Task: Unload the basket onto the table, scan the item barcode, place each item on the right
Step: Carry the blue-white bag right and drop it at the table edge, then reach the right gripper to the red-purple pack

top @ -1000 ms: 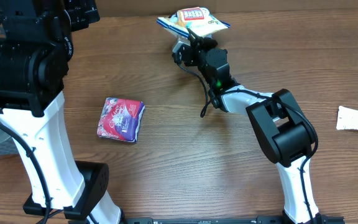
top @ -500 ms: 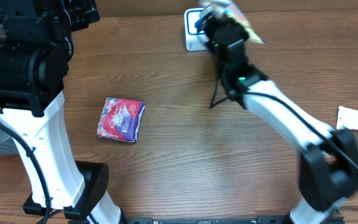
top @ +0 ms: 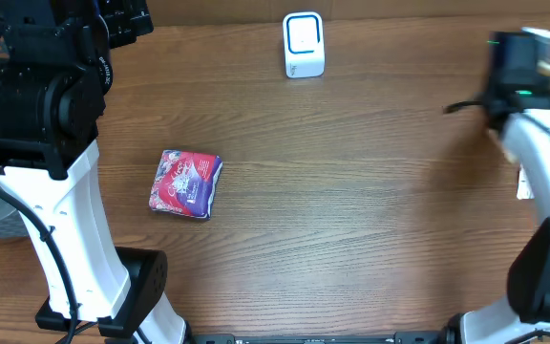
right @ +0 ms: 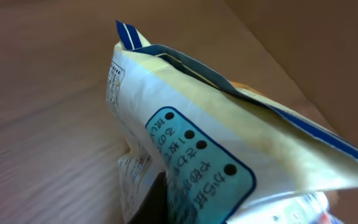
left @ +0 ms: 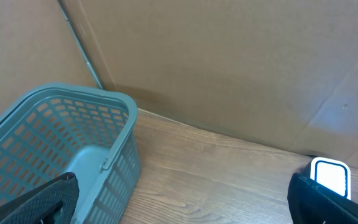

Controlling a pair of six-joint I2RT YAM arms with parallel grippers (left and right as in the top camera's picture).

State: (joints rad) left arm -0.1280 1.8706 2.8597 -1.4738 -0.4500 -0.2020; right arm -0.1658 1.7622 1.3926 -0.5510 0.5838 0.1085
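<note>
Cream-and-blue crinkled plastic snack bag (right: 216, 124) fills the right wrist view. It has a dark blue sealed edge along the top, a turquoise rounded panel with black Japanese characters and dots, and a block of small print near its left end. No barcode can be made out on the side that shows. The right gripper (right: 166, 202) is clenched on the bag's lower edge, with one dark finger visible at the bottom of the frame.

A second ago this bag was held over the white box-shaped scanner with a blue-lit ring (top: 304, 45) at the upper centre of the overhead frame. The right arm has since swung to the upper right corner, carrying the bag with it, and the scanner now stands uncovered.

The pink-and-purple foil packet (top: 186, 183) lies where it did, left of centre on the brown wooden table (top: 351, 210). The left gripper (left: 185, 205) is released, its fingers spread wide, unchanged. Its camera shows a teal plastic slotted basket (left: 55, 149) at lower left.
</note>
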